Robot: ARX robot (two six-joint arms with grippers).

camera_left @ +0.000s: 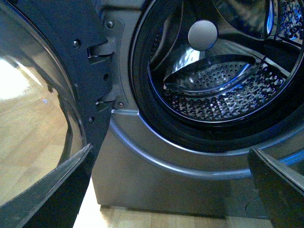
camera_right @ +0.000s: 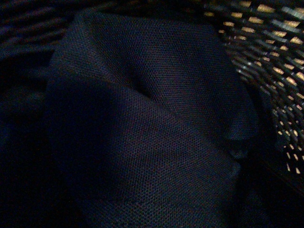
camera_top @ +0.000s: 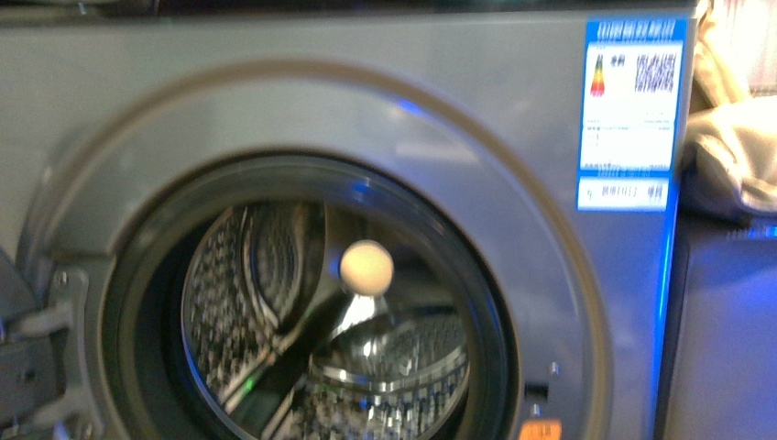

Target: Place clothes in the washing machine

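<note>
The washing machine (camera_top: 513,156) has its door (camera_left: 42,118) swung wide, so the empty drum (camera_left: 223,95) is ready for loading. The left gripper (camera_left: 170,159) hangs low before the opening, spread with nothing between its fingers, probably to keep the way clear. The dark blue clothes (camera_right: 142,123) lie crumpled in a woven basket (camera_right: 266,42), close under the right wrist. The right gripper does not show, so its grip cannot be told.

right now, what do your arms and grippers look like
Only the left gripper shows: two black, flat, wedge-shaped fingers with paler grey edges. No cables or markings are visible on them. The right gripper and both arms are out of view.
</note>
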